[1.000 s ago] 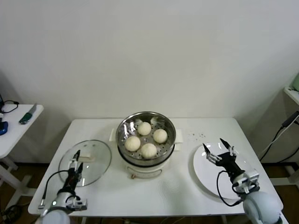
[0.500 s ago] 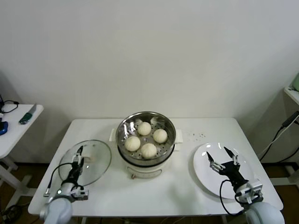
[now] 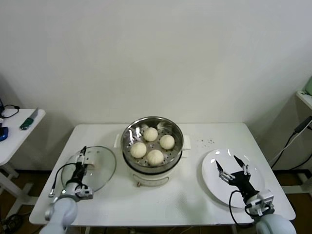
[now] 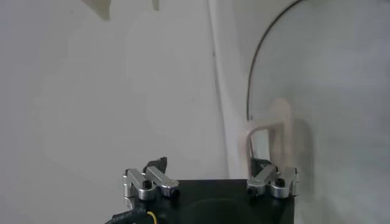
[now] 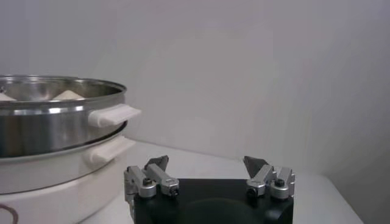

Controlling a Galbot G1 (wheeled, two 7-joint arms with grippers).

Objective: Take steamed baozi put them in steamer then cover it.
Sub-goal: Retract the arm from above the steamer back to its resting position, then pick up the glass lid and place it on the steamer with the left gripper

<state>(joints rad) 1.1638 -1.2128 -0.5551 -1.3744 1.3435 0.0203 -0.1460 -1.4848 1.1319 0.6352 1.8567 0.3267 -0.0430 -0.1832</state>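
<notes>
The steamer (image 3: 152,142) stands mid-table, its steel basket on a white pot base (image 3: 151,176). Four baozi lie in it (image 3: 150,134), (image 3: 167,142), (image 3: 138,149), (image 3: 155,157). The glass cover (image 3: 100,170) lies flat on the table to its left, cream handle (image 3: 92,165) at centre. My left gripper (image 3: 80,158) is open just above the cover, by the handle; in the left wrist view (image 4: 207,165) the handle (image 4: 271,122) is next to one finger. My right gripper (image 3: 231,168) is open and empty over the white plate (image 3: 219,187); the right wrist view (image 5: 207,161) shows the steamer (image 5: 55,115).
The white table (image 3: 195,207) carries the empty white plate on the right and a few dark specks (image 3: 204,142) behind it. A small side table (image 3: 14,131) with small items stands at far left. A shelf edge (image 3: 306,97) shows at far right.
My left gripper has moved away from me, over the cover toward its handle. My right gripper has drawn back toward me over the plate.
</notes>
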